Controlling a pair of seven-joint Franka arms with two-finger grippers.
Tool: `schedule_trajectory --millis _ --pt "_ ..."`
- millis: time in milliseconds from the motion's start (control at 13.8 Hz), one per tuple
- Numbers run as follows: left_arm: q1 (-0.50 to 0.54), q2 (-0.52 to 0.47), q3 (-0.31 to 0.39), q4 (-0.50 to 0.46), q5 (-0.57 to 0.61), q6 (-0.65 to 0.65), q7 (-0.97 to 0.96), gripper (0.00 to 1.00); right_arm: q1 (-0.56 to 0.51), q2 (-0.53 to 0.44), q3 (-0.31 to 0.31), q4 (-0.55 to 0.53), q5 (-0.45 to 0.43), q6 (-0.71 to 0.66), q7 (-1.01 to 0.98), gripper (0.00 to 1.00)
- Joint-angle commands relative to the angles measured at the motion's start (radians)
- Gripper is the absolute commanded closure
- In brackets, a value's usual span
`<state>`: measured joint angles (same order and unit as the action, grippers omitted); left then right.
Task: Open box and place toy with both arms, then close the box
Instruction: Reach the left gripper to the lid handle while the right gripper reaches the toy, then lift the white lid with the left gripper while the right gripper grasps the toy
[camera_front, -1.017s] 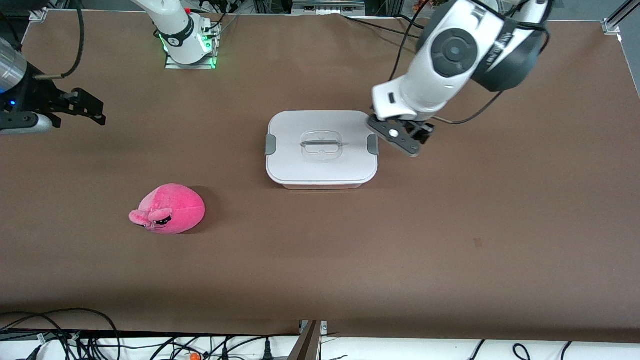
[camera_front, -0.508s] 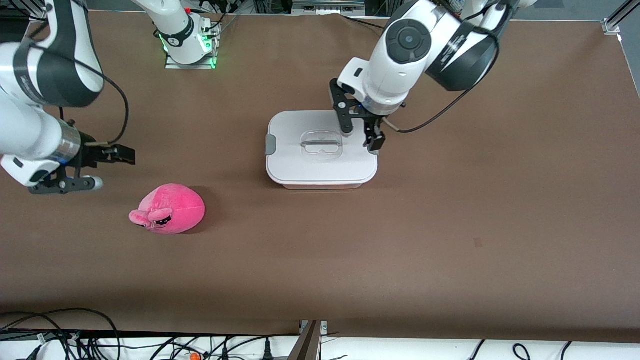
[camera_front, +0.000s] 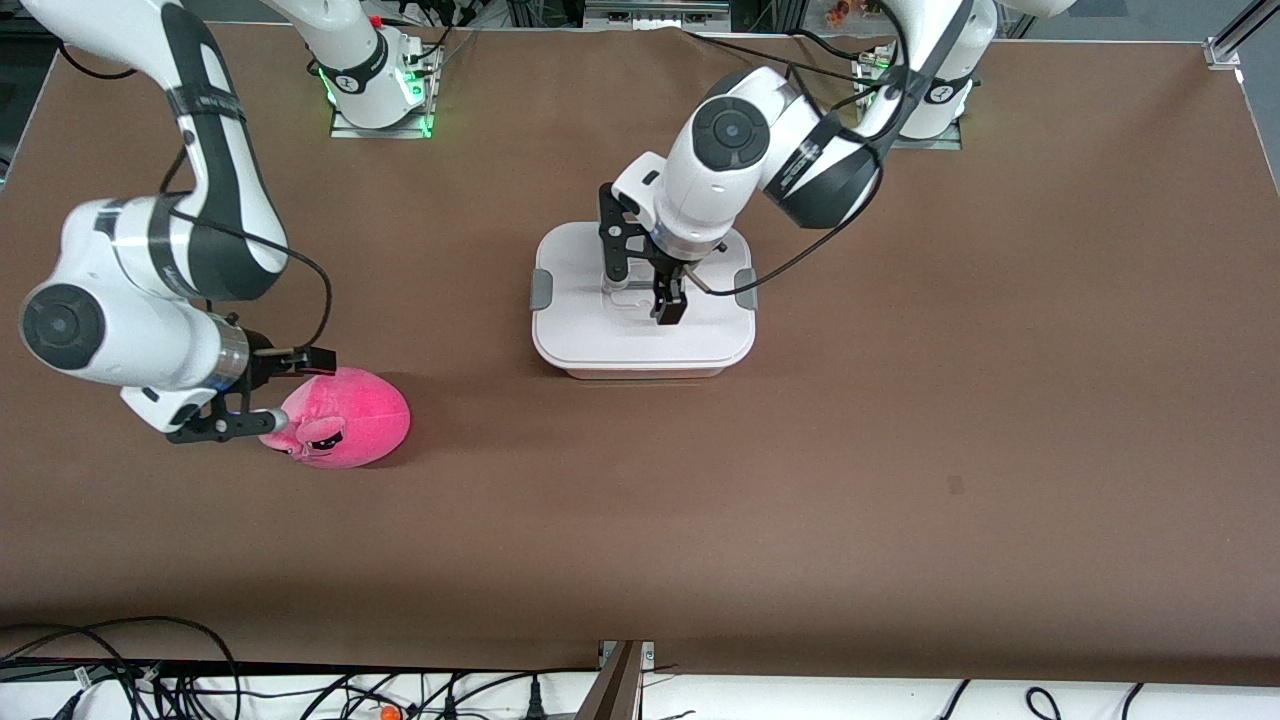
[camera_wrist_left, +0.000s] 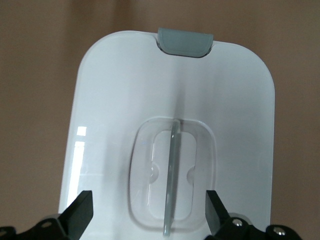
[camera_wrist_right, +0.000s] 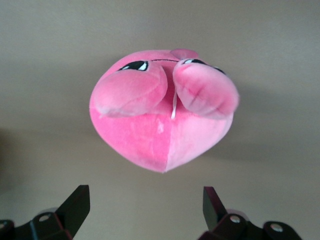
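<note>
White lid (camera_front: 640, 325) on box (camera_front: 645, 368) mid-tabletop, nothing done: left claw (camera_front: 641, 284) wide over handle (camera_wrist_left: 171, 176), right claw (camera_front: 285, 392) wide at toy (camera_front: 345, 417) nearer camera, ungrasped.

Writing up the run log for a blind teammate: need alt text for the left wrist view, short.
Looking down past the left gripper, fingers open, onto the closed box's white lid: the fingers straddle the thin grey handle in the lid's clear recessed centre. One grey side clip sits at the lid's edge, with the brown table around it.
</note>
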<state>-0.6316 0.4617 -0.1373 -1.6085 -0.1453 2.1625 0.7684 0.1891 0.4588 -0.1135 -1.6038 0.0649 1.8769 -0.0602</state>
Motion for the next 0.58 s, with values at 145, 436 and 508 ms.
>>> schedule_trajectory --millis 145,436,508 --pt "-0.016 0.015 -0.007 -0.047 -0.019 0.045 0.029 0.85 -0.011 0.063 -0.002 0.009 0.016 0.088 -0.020 0.00" --pt "-0.026 0.006 -0.016 -0.047 -0.019 0.034 0.029 1.00 -0.005 0.090 -0.002 -0.005 0.016 0.169 -0.020 0.14" --pt "-0.022 0.003 -0.028 -0.045 -0.020 0.033 0.029 1.00 -0.007 0.092 -0.002 -0.005 0.016 0.171 -0.021 0.33"
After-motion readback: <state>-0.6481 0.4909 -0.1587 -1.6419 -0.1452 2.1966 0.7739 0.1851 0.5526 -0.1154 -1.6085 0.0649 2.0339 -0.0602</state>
